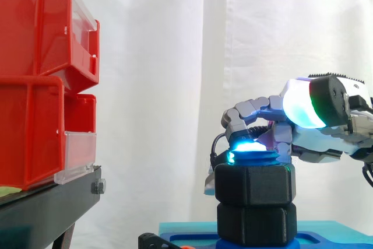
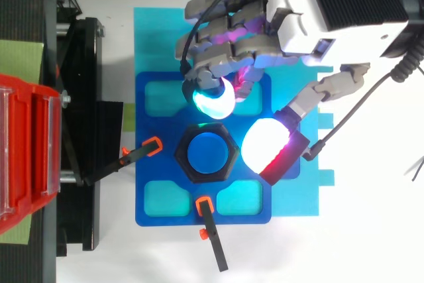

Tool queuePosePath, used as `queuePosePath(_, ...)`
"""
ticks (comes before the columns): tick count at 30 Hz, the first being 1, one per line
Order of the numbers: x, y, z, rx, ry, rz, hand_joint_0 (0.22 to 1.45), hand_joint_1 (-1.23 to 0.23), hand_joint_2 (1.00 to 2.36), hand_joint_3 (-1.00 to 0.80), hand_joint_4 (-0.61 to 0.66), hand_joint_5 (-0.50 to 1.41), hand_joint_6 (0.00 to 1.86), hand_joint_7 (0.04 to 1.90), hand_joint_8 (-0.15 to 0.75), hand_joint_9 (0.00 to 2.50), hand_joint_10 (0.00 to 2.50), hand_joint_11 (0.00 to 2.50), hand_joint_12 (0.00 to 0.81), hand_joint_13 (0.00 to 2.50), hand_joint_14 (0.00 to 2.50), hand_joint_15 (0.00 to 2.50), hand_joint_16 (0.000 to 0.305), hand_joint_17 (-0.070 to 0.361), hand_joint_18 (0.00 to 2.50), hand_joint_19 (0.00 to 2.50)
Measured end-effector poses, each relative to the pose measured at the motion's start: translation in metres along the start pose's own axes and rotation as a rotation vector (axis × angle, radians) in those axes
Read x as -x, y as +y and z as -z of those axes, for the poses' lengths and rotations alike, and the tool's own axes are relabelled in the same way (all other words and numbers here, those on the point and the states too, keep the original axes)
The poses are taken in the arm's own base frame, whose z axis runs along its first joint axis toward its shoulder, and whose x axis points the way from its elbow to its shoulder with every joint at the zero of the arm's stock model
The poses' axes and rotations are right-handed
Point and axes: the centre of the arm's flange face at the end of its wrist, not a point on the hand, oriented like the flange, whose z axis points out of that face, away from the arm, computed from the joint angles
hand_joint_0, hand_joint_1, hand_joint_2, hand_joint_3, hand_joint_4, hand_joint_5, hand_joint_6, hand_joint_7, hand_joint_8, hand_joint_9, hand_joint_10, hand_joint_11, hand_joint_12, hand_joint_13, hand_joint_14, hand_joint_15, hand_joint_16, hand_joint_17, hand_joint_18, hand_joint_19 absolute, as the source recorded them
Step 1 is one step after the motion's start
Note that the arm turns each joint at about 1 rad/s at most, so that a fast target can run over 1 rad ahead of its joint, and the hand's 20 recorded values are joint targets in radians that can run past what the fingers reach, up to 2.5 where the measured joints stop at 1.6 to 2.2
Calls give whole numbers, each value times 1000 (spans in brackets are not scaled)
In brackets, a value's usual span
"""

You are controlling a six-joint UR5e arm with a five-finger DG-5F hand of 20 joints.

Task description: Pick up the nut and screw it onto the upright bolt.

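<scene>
nut (image 2: 181, 153), black hex, sits round the upright bolt (image 2: 208, 153) at centre of the blue fixture plate (image 2: 147, 177). the blue bolt end shows thru its bore. side view: a few threads stand proud of the nut's top face, so it looks already on, w/ more turns prob. possible. a second black hex body (image 1: 255, 223) lies directly below, touching it; nut or bolt base, cannot tell. two orange-tipped clamps (image 2: 153, 145) (image 2: 205, 206) bear on the plate, prob. to stop it turning under torque. the vertical bolt leaves access from above.

hand (image 2: 318, 11) hangs over the far side. its fingers are loosely bent and spread wider than the nut, holding nothing. the green-cyan finger pad (image 2: 213, 102) sits just beyond one flat, approx. at bolt-top height. the white thumb pad (image 2: 264, 142) is just beside the adjacent corner; contact cannot be told.
</scene>
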Motion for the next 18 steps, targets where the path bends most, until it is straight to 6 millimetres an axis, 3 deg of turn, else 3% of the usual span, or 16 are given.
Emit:
queuePosePath(8, 5, -5, 2, -1, -5, 1, 492, -237, 1000, -500, 83, 105, 518, 1425, 191, 1700, 0, 0, 157, 909, 0, 0, 19, 42, 730, 14)
queuePosePath(10, 6, -7, 3, 0, -4, 2, 486, -216, 1000, -500, 84, 72, 503, 1332, 215, 1473, 0, 0, 196, 758, 0, 0, 23, 52, 560, 0)
queuePosePath(13, 9, -10, 5, 4, -5, 4, 462, -169, 1000, -500, 211, -11, 504, 1102, 288, 1104, 0, 0, 277, 551, 0, 0, 33, 75, 357, 0)
queuePosePath(18, 25, -15, 0, 26, -29, 15, 443, -160, 1000, -500, 217, -117, 503, 856, 304, 845, 0, 0, 331, 367, 0, 0, 43, 97, 187, 0)
